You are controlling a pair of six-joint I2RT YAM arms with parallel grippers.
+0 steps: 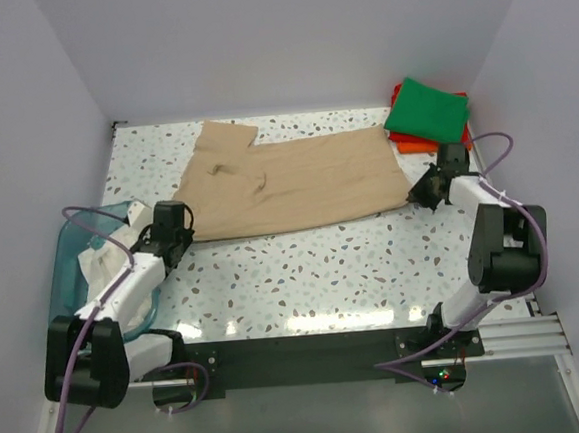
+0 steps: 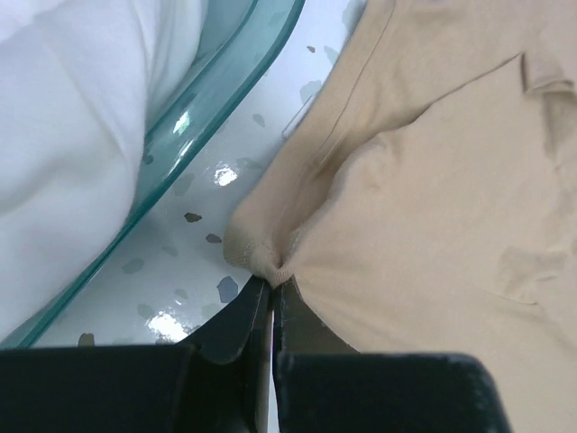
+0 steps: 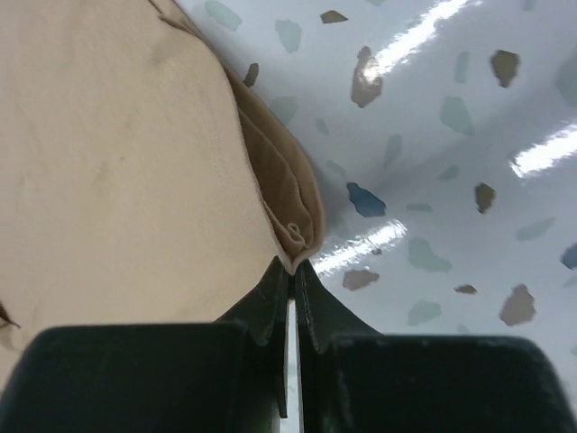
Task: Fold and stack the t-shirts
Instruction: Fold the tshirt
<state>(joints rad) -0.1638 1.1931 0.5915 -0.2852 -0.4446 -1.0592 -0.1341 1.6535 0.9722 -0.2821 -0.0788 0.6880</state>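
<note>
A tan t-shirt (image 1: 297,181) lies spread across the back half of the table. My left gripper (image 1: 179,235) is shut on its near left corner, and the cloth bunches at the fingertips (image 2: 257,298) in the left wrist view, where the tan t-shirt (image 2: 433,207) fills the right side. My right gripper (image 1: 424,192) is shut on the shirt's near right corner; the folded hem of the tan t-shirt (image 3: 117,153) is pinched at the tips of my right gripper (image 3: 295,268). A folded green t-shirt (image 1: 427,110) rests on an orange-red one (image 1: 409,143) at the back right. A white t-shirt (image 2: 63,117) lies in the basket.
The translucent teal basket (image 1: 72,262) stands at the left edge beside my left arm, and its rim (image 2: 216,86) runs close to the left gripper. White walls close in the table at the back and sides.
</note>
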